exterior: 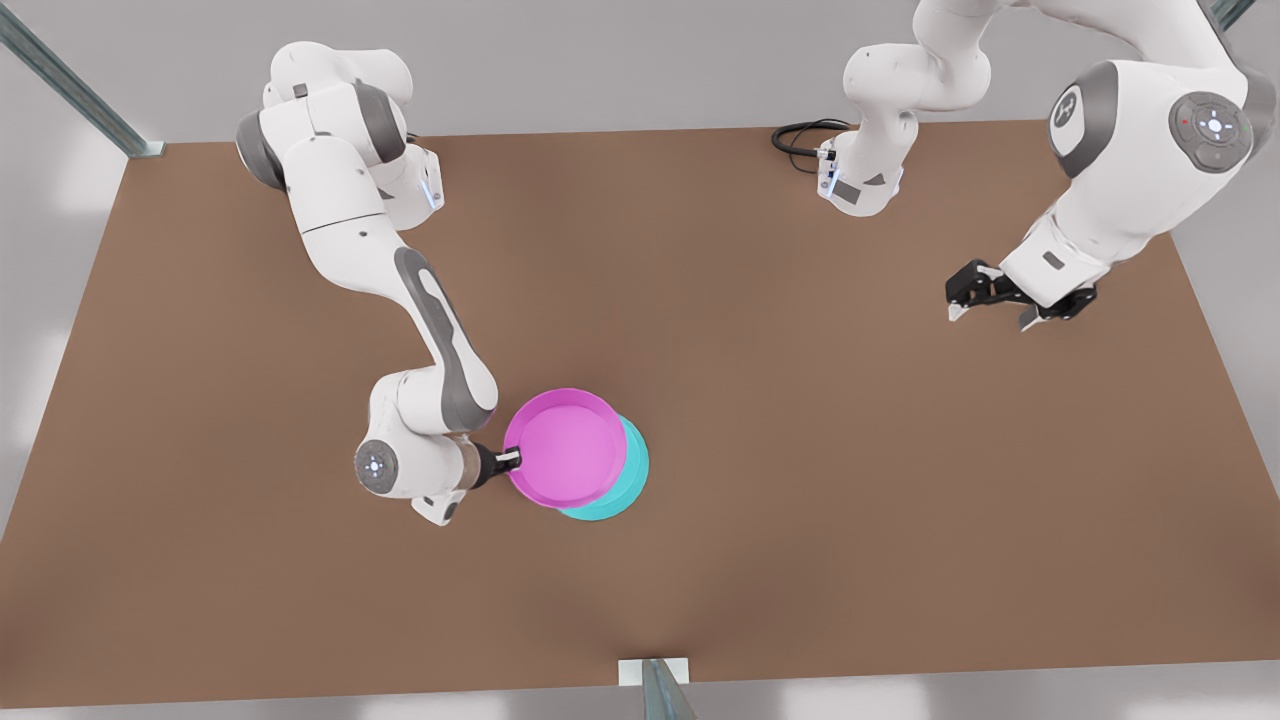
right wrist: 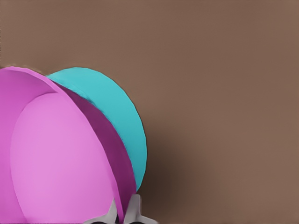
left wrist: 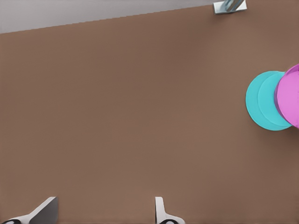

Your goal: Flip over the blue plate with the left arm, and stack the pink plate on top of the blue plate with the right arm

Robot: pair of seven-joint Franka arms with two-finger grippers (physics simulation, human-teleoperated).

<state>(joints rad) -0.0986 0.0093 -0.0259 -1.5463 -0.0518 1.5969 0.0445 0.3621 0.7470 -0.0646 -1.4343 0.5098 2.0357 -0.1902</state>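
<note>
Front view, catalogued: brown table (exterior: 800, 450), two white arms, two round plates. Right gripper (exterior: 512, 460) at the near-centre of the table, on the arm at the front view's left, clamped on the rim of the pink plate (exterior: 565, 447); rim seen pinched between the two fingertips (right wrist: 112, 212) in the right wrist view. Pink plate (right wrist: 56, 158) held open side up, tilted, over the blue plate (exterior: 630, 480) and covering most of it; contact between the two not determinable. Blue plate (right wrist: 117, 112) lying on the table, flat plain base upward, showing as a crescent past the pink rim toward the front view's right and near edge. Left gripper (exterior: 990, 305) on the arm at the front view's right, well apart from both plates, hanging above bare table, fingers spread apart and holding nothing; both pale fingertips (left wrist: 44, 212) noted wide apart in the left wrist view, with the blue plate (left wrist: 261, 107) and an edge of the pink plate (left wrist: 289, 95) far off. Black cable (exterior: 800, 135) looped at the far table edge beside that arm's base. Metal frame post (exterior: 660, 685) at the near table edge.
</note>
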